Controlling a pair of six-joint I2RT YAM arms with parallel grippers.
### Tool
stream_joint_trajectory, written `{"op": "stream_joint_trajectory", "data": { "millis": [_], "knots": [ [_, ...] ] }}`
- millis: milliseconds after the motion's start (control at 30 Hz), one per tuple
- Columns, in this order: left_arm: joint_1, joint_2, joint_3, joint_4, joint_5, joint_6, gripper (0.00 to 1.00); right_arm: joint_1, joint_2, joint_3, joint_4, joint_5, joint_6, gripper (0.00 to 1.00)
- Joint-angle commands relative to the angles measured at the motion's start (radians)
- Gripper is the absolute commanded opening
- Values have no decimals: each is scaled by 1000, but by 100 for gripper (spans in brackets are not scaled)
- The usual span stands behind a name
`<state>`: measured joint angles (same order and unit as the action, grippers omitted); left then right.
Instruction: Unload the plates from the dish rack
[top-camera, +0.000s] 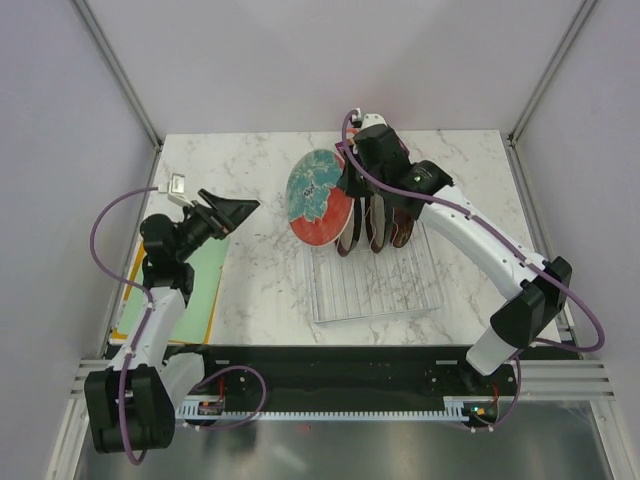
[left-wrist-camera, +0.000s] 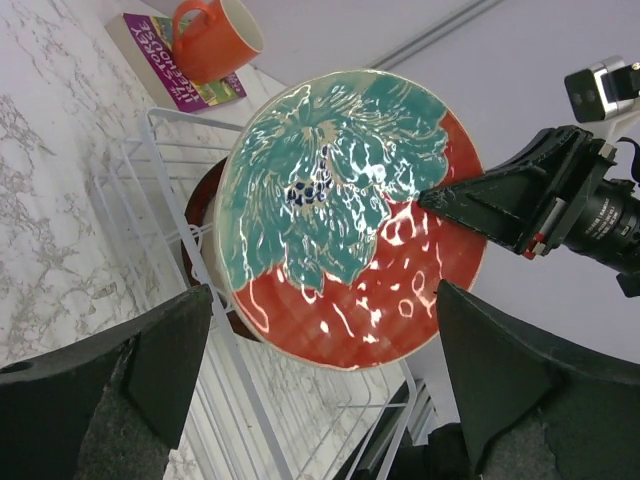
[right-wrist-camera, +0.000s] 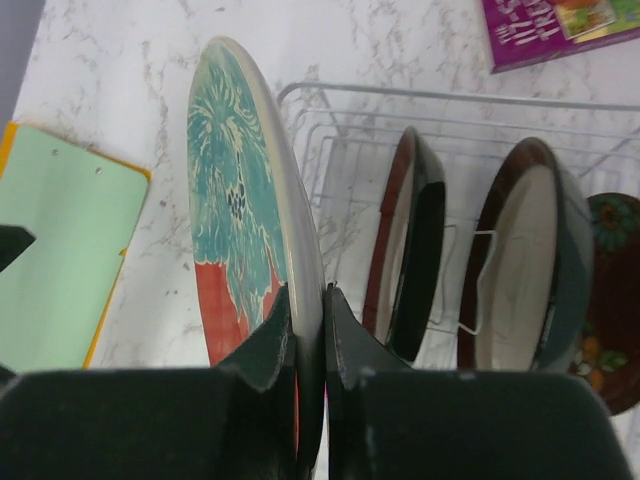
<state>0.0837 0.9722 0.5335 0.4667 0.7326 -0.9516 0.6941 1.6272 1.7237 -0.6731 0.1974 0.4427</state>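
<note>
A red and teal plate (top-camera: 318, 197) is held upright on its edge above the left end of the see-through dish rack (top-camera: 400, 290). My right gripper (top-camera: 352, 185) is shut on its rim; in the right wrist view the gripper (right-wrist-camera: 308, 300) pinches the plate (right-wrist-camera: 235, 200) between both fingers. Two brown-rimmed plates (right-wrist-camera: 410, 250) (right-wrist-camera: 530, 260) and a dark floral plate (right-wrist-camera: 610, 300) stand in the rack's slots. My left gripper (top-camera: 238, 214) is open and empty to the plate's left. In the left wrist view that gripper (left-wrist-camera: 325, 330) faces the plate (left-wrist-camera: 340, 210) from a distance.
A green mat (top-camera: 195, 280) with an orange border lies at the left, under the left arm. An orange mug (left-wrist-camera: 215, 35) on a purple book (left-wrist-camera: 165, 55) stands beyond the rack (left-wrist-camera: 165, 180). The book also shows in the right wrist view (right-wrist-camera: 560, 30).
</note>
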Motion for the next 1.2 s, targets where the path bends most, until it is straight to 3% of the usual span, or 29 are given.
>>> {"op": "stream_joint_trajectory", "data": {
  "millis": [0,433,733,800,933,967,1000,1100,1133,1167],
  "knots": [
    [7,23,-32,125,47,-62,100,-16,-87,1,374,-248,120,0],
    [68,20,-17,12,27,50,100,-80,-17,-91,596,-493,271,0],
    [82,108,-24,226,73,-76,100,-82,13,-236,870,-640,445,0],
    [83,144,-24,282,93,-108,95,-81,22,-251,894,-654,464,0],
    [85,183,-27,331,108,-130,73,-81,29,-262,906,-668,468,0],
    [83,187,-26,329,110,-125,61,-81,30,-263,908,-676,467,0],
    [83,192,-26,320,106,-121,57,-79,31,-262,908,-678,467,0],
    [83,200,-21,302,108,-107,25,-81,39,-254,902,-681,461,0],
    [83,201,-11,285,108,-92,2,-82,42,-250,899,-684,459,0],
    [83,201,-4,267,106,-82,2,-82,54,-237,897,-693,456,0]
  ]
}}
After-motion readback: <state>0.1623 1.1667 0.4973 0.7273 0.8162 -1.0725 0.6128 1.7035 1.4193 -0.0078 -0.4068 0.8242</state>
